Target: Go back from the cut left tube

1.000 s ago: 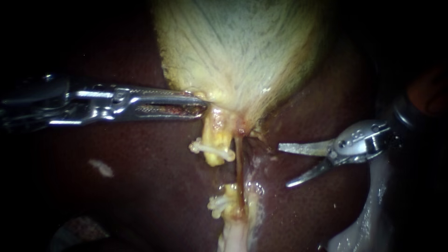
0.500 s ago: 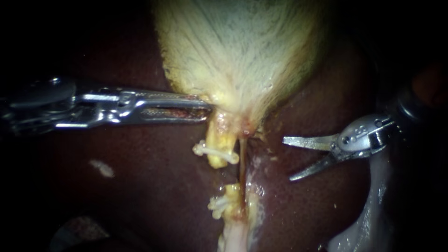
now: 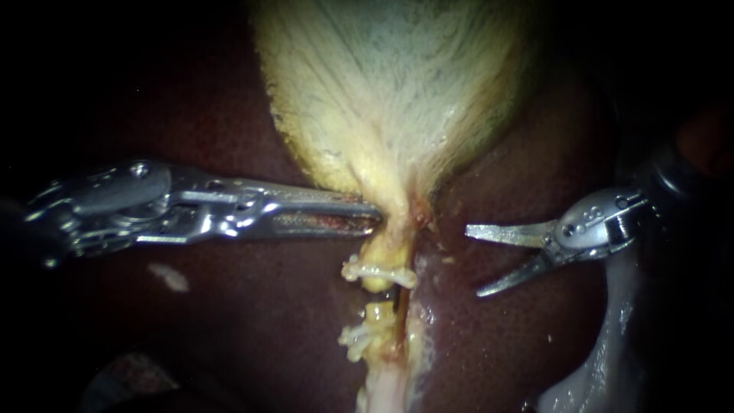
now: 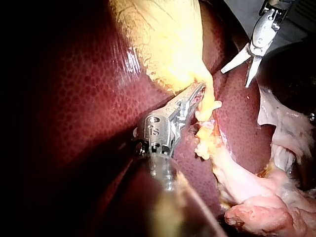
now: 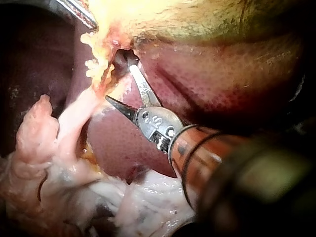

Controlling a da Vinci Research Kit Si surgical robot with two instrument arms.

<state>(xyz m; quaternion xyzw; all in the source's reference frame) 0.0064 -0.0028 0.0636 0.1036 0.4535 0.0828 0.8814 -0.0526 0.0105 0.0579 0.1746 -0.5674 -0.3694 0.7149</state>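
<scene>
The pale yellow gallbladder [image 3: 397,84] hangs from the top, over the dark liver [image 3: 245,306]. My left instrument [image 3: 373,216] is shut on the gallbladder's narrow neck. Below it the cut left tube shows as an upper stump [image 3: 376,256] with a white clip [image 3: 380,272] and a lower stump [image 3: 376,313] with a second clip [image 3: 355,334]. A thin right tube [image 3: 402,302] runs beside them. My right instrument [image 3: 474,261] holds its blades open, well to the right of the stumps. In the right wrist view the blades [image 5: 119,82] touch nothing. In the left wrist view the jaws [image 4: 197,96] pinch the neck.
Pale whitish tissue [image 3: 604,359] lies along the lower right edge, under my right instrument's shaft. A small white fleck [image 3: 167,275] sits on the liver at lower left. More pale fatty tissue [image 4: 256,192] trails from the lower stump.
My left instrument has pulled the gallbladder neck right and down, bringing the upper stump close to the lower one. My right instrument drew slightly up and right, then held still, blades open.
</scene>
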